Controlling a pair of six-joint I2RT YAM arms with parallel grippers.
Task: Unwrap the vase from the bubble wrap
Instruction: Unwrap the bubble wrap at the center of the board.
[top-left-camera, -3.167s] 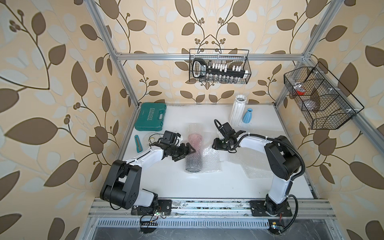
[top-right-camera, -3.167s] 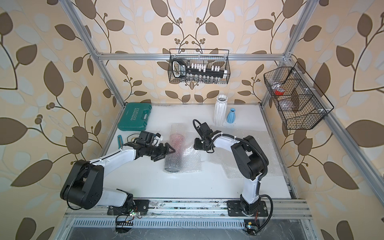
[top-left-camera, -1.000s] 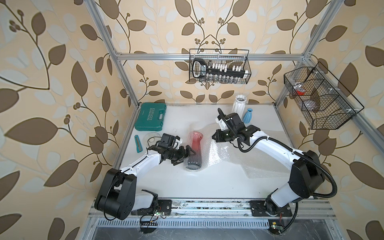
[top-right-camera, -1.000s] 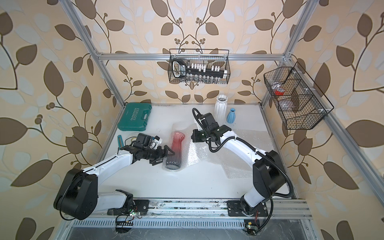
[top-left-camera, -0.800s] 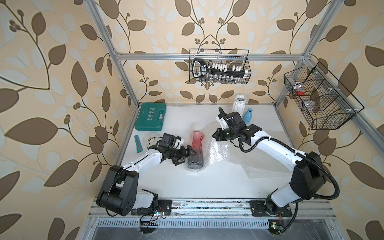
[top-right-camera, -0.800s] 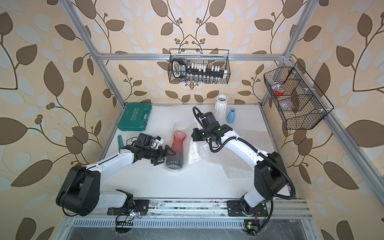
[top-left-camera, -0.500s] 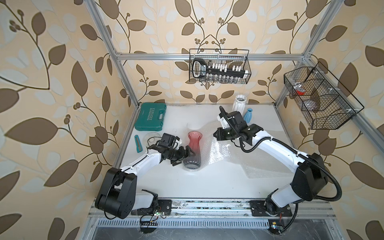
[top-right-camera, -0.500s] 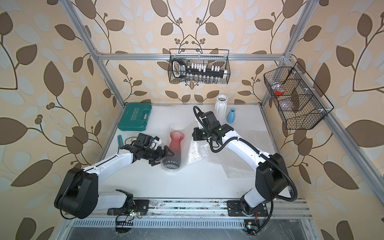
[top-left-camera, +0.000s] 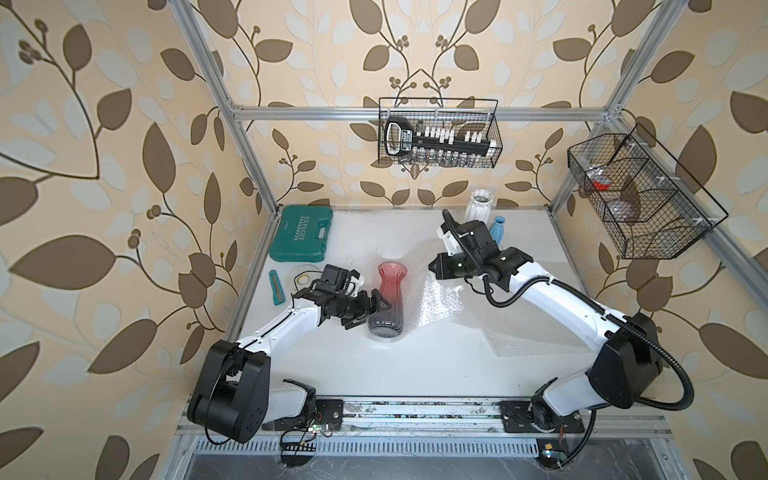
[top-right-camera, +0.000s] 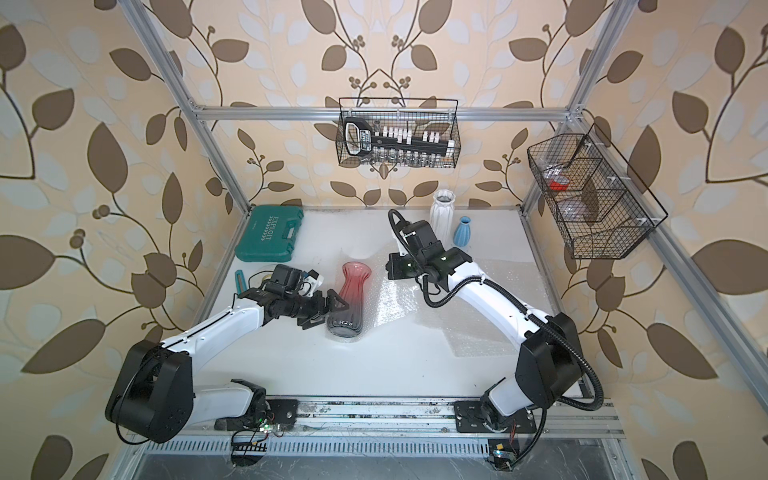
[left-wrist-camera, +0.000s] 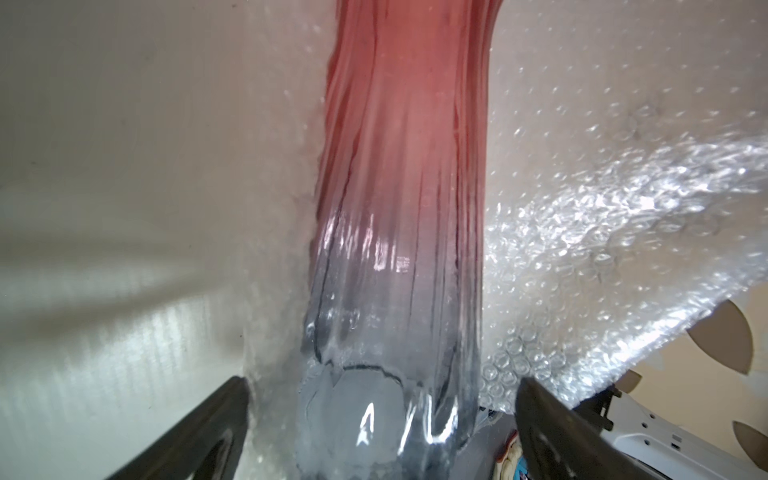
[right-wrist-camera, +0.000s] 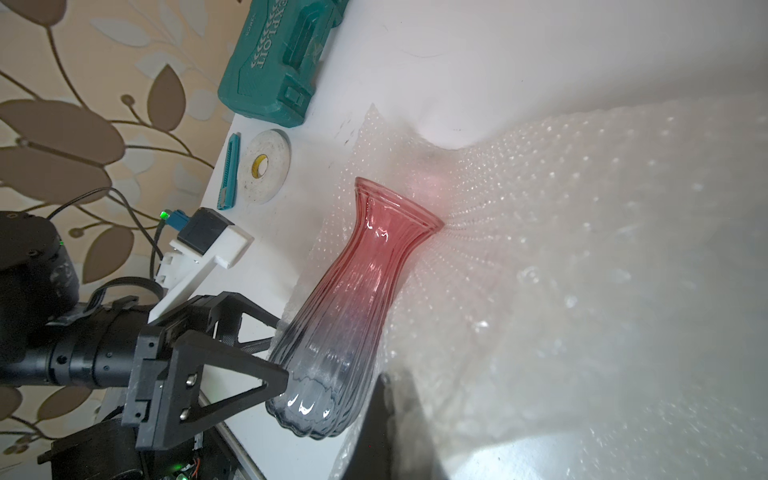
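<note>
Glass, ribbed and shading from pink at the mouth to smoky grey at the base: the vase (top-left-camera: 388, 297) lies on its side near the middle of the white table (top-left-camera: 415, 374), with its mouth toward the back wall. Its upper side is bare. It rests on the clear, bubble-dotted sheet of bubble wrap (top-left-camera: 442, 299), which spreads away from it toward your right arm.

Your left gripper (top-left-camera: 369, 313) stands wide open, one black finger on each side of the grey base. The left wrist view shows a gap between each finger and the glass, so it grips nothing.

Your right gripper (top-left-camera: 435, 266) is closed, pinching an edge of the wrap and holding that part lifted off the table.

Beside your left arm, toward the back corner, sit a teal plastic tool case (top-left-camera: 301, 232), a white tape roll (top-left-camera: 301, 276) and a teal utility knife (top-left-camera: 276, 286).
</note>
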